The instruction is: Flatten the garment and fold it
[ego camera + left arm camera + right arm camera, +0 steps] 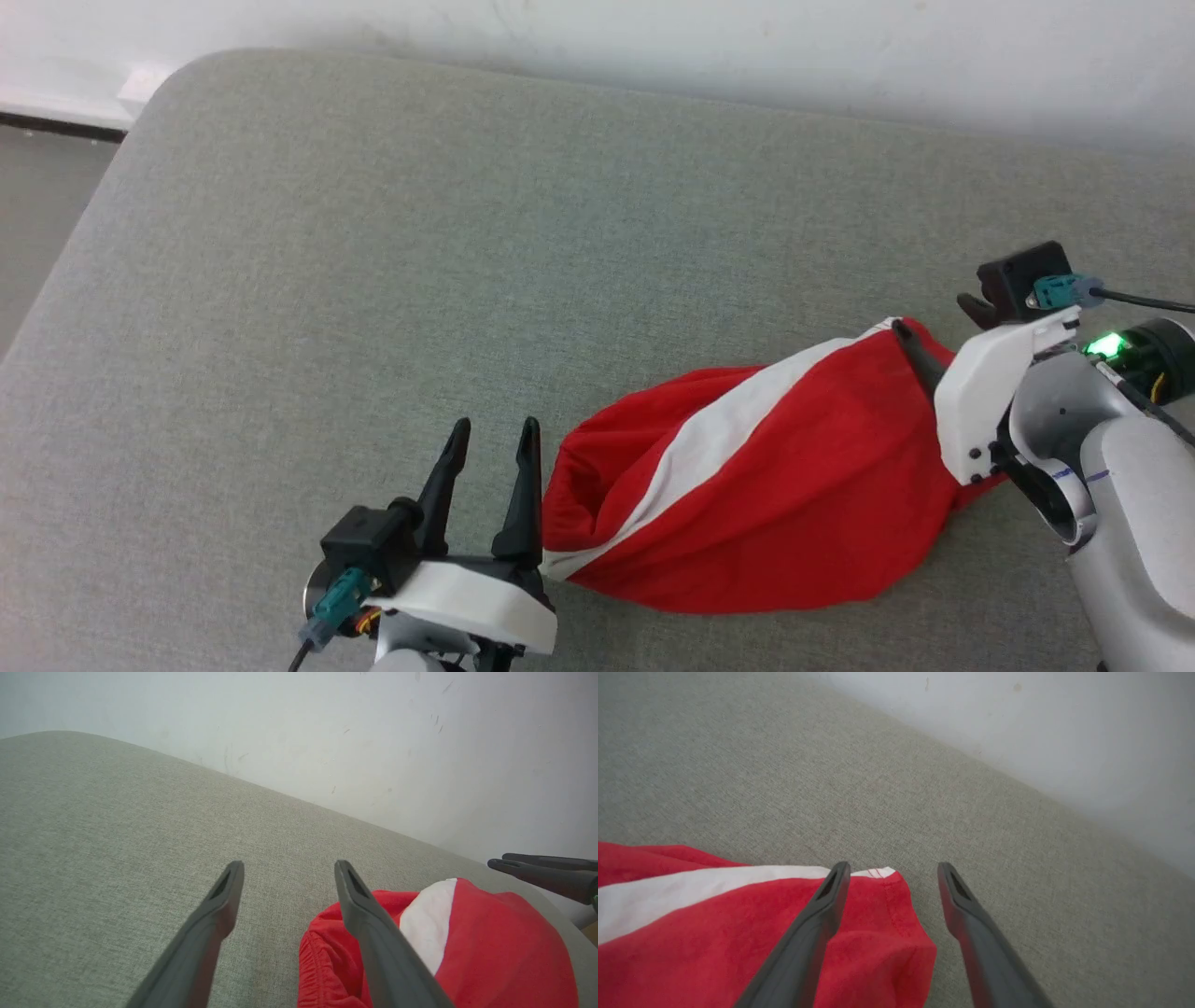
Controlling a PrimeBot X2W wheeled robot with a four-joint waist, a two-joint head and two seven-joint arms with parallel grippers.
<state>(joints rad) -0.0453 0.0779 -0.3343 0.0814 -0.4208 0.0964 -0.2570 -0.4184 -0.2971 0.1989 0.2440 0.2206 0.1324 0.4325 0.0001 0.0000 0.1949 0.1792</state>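
Loosely bunched, the garment lies between the left tool and right tool, both spread apart.

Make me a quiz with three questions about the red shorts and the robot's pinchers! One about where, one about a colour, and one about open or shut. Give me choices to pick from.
1. Where do the red shorts lie?
A. On the floor
B. On the grey cushion, between the left gripper and the right gripper
C. Hanging on the wall

2. What colour is the wide stripe on the red shorts?
A. Blue
B. White
C. Yellow

3. How are the two grippers?
A. Both open
B. Both shut
C. One holds a ball

Answers:
1 B: the head view shows the red shorts resting on the grey cushion with a gripper at each end.
2 B: a white band runs across the red cloth.
3 A: each wrist view shows a wide gap between the fingers, with no cloth pinched.
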